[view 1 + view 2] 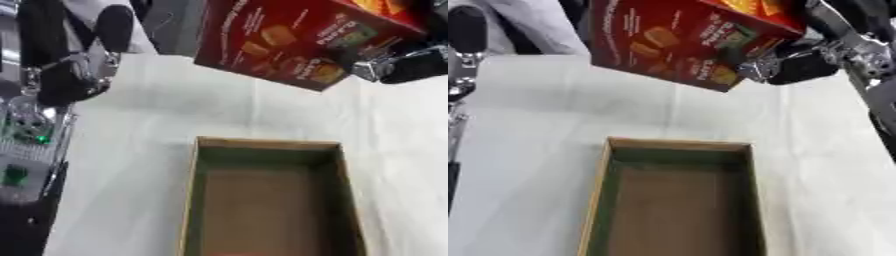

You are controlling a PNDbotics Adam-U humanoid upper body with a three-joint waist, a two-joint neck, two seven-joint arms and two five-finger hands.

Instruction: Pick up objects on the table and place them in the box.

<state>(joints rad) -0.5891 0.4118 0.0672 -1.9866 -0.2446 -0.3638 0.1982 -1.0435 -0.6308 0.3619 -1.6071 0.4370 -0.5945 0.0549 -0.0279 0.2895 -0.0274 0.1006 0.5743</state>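
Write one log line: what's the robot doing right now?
right hand: holding red snack box aloft | cardboard box: open, empty | left hand: in view

Glossy red carton; matt cardboard box.

The right hand grips a tilted red cardboard snack carton above the open brown cardboard box.

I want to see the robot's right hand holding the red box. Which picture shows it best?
The right eye view: the right hand and its arm show, gripping the red box. The left eye view shows only part of that hand at the edge.
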